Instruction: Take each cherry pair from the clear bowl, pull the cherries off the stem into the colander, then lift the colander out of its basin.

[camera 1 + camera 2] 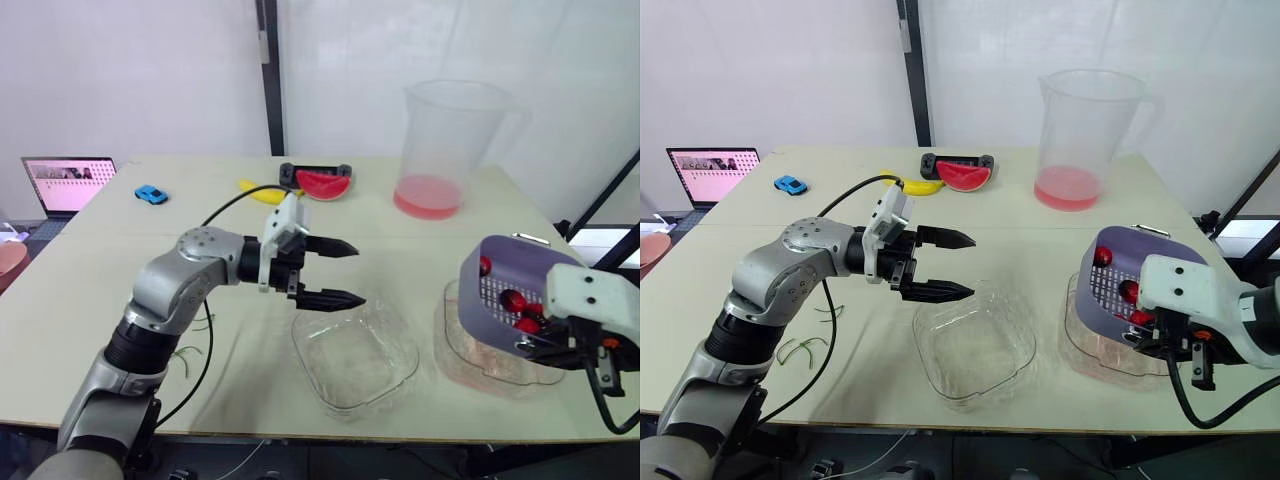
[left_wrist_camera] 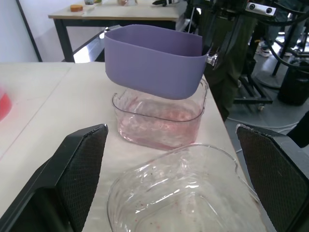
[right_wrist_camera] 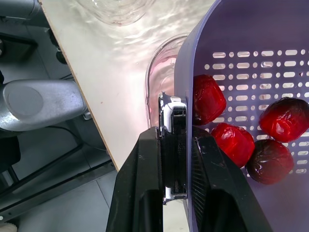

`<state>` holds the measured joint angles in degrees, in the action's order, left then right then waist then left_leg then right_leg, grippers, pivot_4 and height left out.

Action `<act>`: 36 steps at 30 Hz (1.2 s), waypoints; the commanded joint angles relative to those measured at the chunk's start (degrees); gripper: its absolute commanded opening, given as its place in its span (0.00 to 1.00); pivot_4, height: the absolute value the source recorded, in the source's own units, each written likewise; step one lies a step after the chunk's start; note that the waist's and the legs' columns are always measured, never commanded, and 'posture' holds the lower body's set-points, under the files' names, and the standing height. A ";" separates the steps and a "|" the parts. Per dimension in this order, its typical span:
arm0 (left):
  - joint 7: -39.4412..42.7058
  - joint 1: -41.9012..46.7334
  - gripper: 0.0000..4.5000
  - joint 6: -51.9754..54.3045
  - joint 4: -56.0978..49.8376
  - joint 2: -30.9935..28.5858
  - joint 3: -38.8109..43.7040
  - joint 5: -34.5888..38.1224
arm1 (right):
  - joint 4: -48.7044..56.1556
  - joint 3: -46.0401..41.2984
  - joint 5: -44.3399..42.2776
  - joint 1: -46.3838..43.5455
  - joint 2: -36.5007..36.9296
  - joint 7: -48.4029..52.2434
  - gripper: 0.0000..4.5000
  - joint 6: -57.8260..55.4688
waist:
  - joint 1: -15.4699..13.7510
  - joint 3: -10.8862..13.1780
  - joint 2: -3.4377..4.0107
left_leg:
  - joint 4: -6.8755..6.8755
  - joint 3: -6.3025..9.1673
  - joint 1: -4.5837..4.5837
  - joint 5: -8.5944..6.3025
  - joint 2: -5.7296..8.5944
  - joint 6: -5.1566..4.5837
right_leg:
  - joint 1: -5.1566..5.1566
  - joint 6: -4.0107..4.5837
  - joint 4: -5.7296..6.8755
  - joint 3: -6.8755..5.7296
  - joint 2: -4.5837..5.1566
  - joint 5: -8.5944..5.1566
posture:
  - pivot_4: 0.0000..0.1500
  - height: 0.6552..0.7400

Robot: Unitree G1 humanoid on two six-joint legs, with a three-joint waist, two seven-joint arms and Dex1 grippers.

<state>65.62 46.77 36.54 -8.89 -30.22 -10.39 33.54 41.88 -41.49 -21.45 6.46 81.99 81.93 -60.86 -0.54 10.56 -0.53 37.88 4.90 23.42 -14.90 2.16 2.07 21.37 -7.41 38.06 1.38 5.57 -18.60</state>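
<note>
The purple colander [image 1: 508, 255] is at the right side of the table [image 1: 100, 300], raised and nearly level, so that its open side looks up. It is over its clear basin [image 2: 159, 126], which holds a little pink water. The colander's lower edge is near the basin's rim; whether it is fully out, I cannot tell. Several red cherries [image 3: 285, 118] lie together in the lowest part of the colander, on the floor with slots.

The right gripper [image 3: 175, 145] is closed tight on the colander's wall, one finger outside and one inside, with a shiny metal piece between them.

Just beside the basin, toward the robot's left, stands the clear bowl [image 1: 975, 350] near the front edge of the table. Inside it I see only small wet marks. The left gripper [image 1: 358, 273] hovers above the far left rim of this bowl with its two fingers spread wide and nothing between them. So the bowl lies between this gripper and the basin.

Thin green stems [image 1: 800, 348] lie on the table under the left arm. Further back stand a big clear pitcher [image 1: 450, 140] with red liquid at the bottom, a watermelon slice [image 1: 322, 184], a banana [image 1: 258, 192] and a blue toy car [image 1: 150, 194]. A laptop [image 1: 68, 182] is open beyond the left edge of the table.
</note>
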 commanded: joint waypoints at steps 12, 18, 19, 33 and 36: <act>-0.92 -0.97 1.00 -1.88 -1.49 -0.39 2.13 -0.28 | -1.04 1.67 -0.66 -2.75 2.09 -1.56 0.05 0.41 | 0.00 0.00 0.00 | 0.00 0.00 0.00 0.00 -0.01 0.00 | 0.01 0.00 0.00 0.01 0.00 0.00 | 1.00 1.00; -1.32 -1.53 1.00 -1.38 -2.59 -0.66 2.49 0.25 | -1.77 2.48 -1.20 -3.57 2.82 -1.77 0.05 0.57 | 0.00 0.00 0.00 | 0.00 0.01 0.00 0.00 -0.02 0.00 | 0.01 0.00 0.00 0.01 0.00 0.00 | 1.00 1.00; -1.36 -1.61 1.00 -1.31 -2.70 -0.71 2.55 0.31 | -1.82 2.57 -1.15 -3.51 2.86 -1.71 0.05 0.62 | 0.00 0.00 0.00 | 0.00 0.01 0.00 0.00 -0.02 0.00 | 0.01 0.00 0.00 0.01 0.00 0.00 | 1.00 1.00; -3.16 -3.84 1.00 0.12 -5.05 -2.12 5.10 1.48 | -5.18 4.75 -0.92 -4.69 5.29 -0.25 0.05 3.58 | 0.05 0.00 0.01 | 0.00 0.01 0.00 0.00 -0.04 0.00 | 0.01 0.00 0.00 0.01 0.01 0.00 | 1.00 1.00; -3.86 -4.82 1.00 0.97 -5.76 -2.52 6.13 2.52 | -5.24 5.35 -1.39 -4.82 5.21 0.30 0.05 3.50 | 0.05 0.00 0.01 | -0.01 0.01 0.00 0.00 -0.04 0.00 | 0.02 0.00 0.00 0.02 0.02 0.00 | 1.00 1.00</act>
<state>62.33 42.33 37.25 -12.67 -32.33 -6.68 34.67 36.72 -35.01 -22.66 2.52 86.51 81.78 -57.70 -0.49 10.56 -0.52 37.87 4.92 23.42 -14.90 2.11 2.07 21.38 -7.41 38.06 1.39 5.59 -18.60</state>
